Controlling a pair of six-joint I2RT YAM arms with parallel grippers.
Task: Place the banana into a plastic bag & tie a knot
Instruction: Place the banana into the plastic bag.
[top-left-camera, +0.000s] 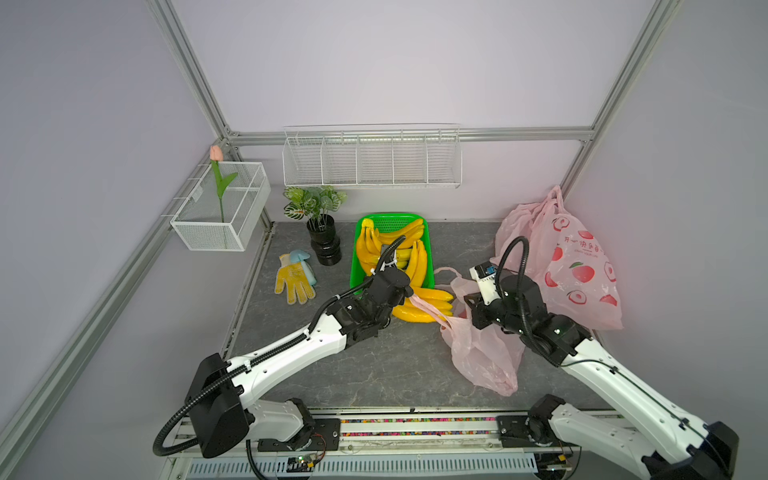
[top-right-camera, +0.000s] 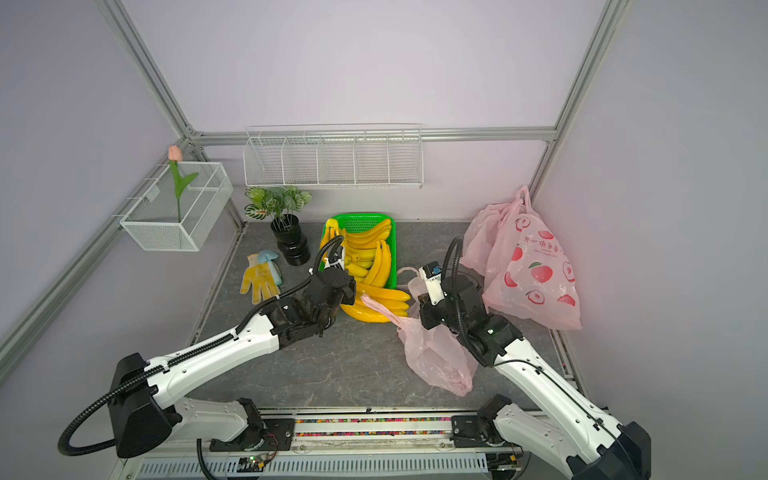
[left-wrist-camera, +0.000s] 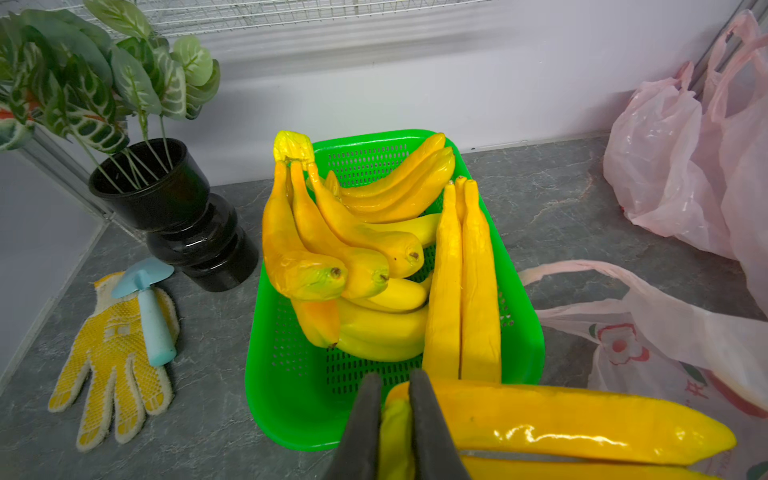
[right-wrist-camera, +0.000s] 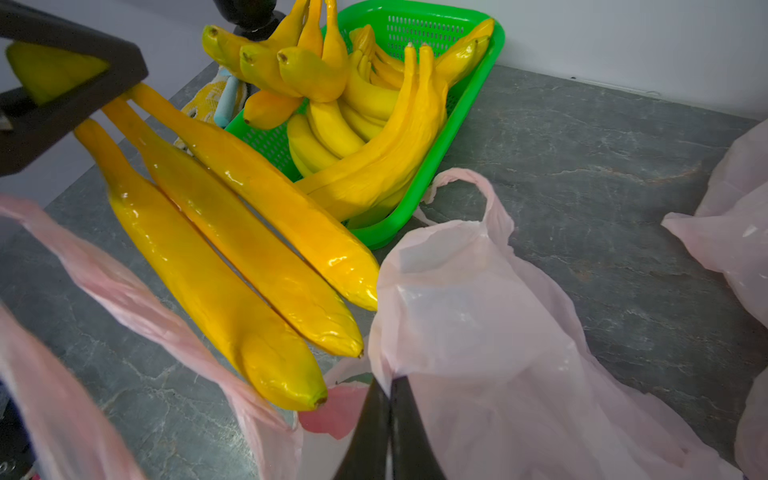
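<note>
- The left gripper (left-wrist-camera: 395, 376) is clamped on the stem end of a bunch (right-wrist-camera: 232, 257) of three bananas. In the left wrist view the stem is seen between its dark fingers (left-wrist-camera: 363, 415).
- The right gripper (right-wrist-camera: 390, 384) is closed on a pinch of the rim of the pink bag (right-wrist-camera: 478, 332), and no gap is seen between its jaws.
- The bunch is held just in front of the green basket (top-left-camera: 355, 266), between it and the bag, with the tips pointed at the bag's mouth.
- In the right wrist view the lowest tip is seen right at the mouth. Whether it is inside cannot be told.
- Whether the bunch rests on the table (top-left-camera: 374, 374) cannot be told either.
- One handle (right-wrist-camera: 124, 299) of the bag is stretched towards the left gripper. In both top views it is seen laid across the bunch.
- The rest of the bag is spread crumpled on the table beside the right arm.
- More bananas (left-wrist-camera: 365, 232) are piled in the basket at the back of the table.
- Left of the basket a black pot (top-left-camera: 326, 249) with a plant is stood, and near it a yellow glove (top-left-camera: 293, 282) is laid with a blue trowel (left-wrist-camera: 151, 316) on it.
- Filled pink bags (top-left-camera: 577, 266) are heaped in the rear right corner.
</note>
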